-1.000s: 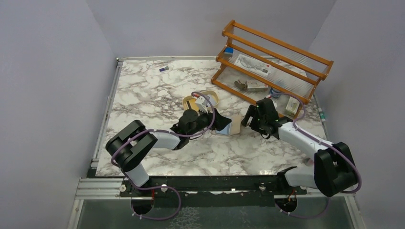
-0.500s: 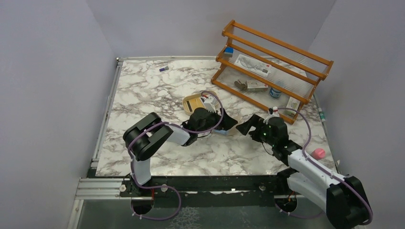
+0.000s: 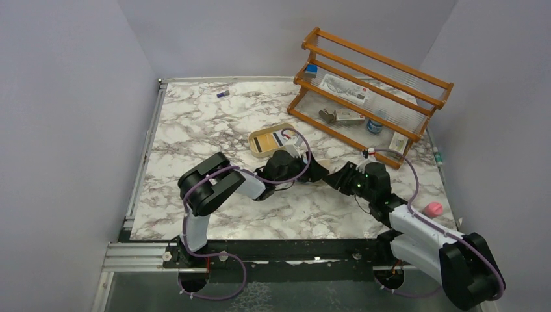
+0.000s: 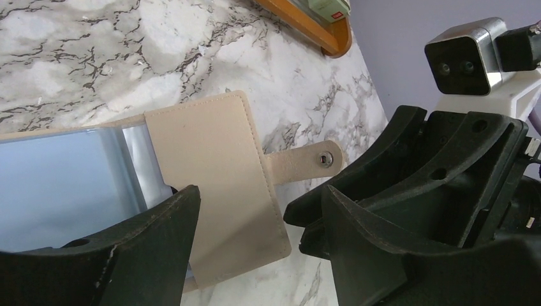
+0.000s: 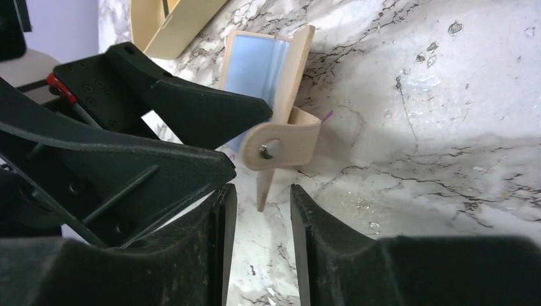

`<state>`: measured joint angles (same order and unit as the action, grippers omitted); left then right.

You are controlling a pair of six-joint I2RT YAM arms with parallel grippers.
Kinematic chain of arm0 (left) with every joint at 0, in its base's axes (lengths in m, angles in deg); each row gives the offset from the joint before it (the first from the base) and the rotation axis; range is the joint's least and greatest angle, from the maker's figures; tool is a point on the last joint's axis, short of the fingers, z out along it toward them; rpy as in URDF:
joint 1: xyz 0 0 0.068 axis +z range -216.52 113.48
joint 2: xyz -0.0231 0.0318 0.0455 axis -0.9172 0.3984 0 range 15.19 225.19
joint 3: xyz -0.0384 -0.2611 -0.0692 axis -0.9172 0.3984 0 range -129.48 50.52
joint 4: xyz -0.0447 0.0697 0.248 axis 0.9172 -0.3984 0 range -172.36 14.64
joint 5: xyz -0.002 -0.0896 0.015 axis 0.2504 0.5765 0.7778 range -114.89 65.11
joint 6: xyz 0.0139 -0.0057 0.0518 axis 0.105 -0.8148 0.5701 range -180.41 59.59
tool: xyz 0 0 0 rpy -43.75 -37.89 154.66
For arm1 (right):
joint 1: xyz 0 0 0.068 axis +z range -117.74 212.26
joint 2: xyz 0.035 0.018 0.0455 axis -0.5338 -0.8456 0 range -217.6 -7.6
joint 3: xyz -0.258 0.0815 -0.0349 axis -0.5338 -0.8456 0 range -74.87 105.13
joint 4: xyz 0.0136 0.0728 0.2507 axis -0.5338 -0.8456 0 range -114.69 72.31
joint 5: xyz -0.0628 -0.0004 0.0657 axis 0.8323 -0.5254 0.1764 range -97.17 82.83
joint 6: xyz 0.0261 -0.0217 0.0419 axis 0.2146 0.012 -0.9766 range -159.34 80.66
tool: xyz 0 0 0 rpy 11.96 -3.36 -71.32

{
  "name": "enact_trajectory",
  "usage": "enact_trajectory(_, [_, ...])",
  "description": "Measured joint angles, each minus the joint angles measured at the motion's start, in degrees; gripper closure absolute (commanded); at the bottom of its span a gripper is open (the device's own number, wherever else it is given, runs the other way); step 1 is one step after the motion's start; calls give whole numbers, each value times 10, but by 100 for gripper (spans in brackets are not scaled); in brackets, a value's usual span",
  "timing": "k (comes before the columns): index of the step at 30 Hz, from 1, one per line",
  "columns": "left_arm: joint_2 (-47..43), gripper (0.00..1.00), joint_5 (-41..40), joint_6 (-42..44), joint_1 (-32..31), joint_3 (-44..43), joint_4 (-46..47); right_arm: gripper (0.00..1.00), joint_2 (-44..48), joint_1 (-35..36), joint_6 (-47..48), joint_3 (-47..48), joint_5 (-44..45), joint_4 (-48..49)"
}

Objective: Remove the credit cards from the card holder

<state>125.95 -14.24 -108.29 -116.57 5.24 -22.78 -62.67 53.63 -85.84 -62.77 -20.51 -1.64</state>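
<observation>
You have the marble table (image 3: 195, 130) filling the middle of the overhead view, the wooden rack (image 3: 373, 71) in the upper right and the oval tan tray (image 3: 260, 140) just above centre. Both arms meet right of centre, just below that tray. The card holder (image 4: 223, 166) lies open between them, almost hidden from above. In the left wrist view its beige cover fills the centre, with the snap tab (image 4: 306, 162) pointing right toward the other arm. The pale blue card (image 4: 57, 185) sits in a clear pocket and runs off toward the left edge. A whitish card shows in the tan tray. Your left gripper (image 4: 258, 204) stands wide and holds nothing, one finger over the pocket side and the other off the cover below the tab. Your right gripper (image 5: 261, 191) is narrow. In its own view the cover runs edge-on from the upper centre down into the gap between its tips, with a sliver of space on each side, so it looks not yet pinched. The relation that matters is that the holder's long axis runs from one hand to the other. The tab edge is nearest your right hand, and the card is nearest your left. By my judgement, the right should close on the cover to anchor it. The left can then narrow onto the blue card's free edge and draw it out, away from the right.
</observation>
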Motion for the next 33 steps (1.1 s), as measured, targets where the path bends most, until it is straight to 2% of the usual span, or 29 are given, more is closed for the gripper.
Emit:
enact_trajectory(5, [0,30,0,-2,-2,-3,-12,68,-7,0,-3,-14,-9,35])
enact_trajectory(15, [1,30,-5,-5,-2,-19,-24,69,-67,0,-17,-34,-17,101])
enact_trajectory(24, [1,30,-9,-6,0,-19,-31,99,-97,0,-32,-48,-23,147])
enact_trajectory(33, [0,32,-10,-8,18,-9,-31,99,-94,0,-33,-48,-24,157])
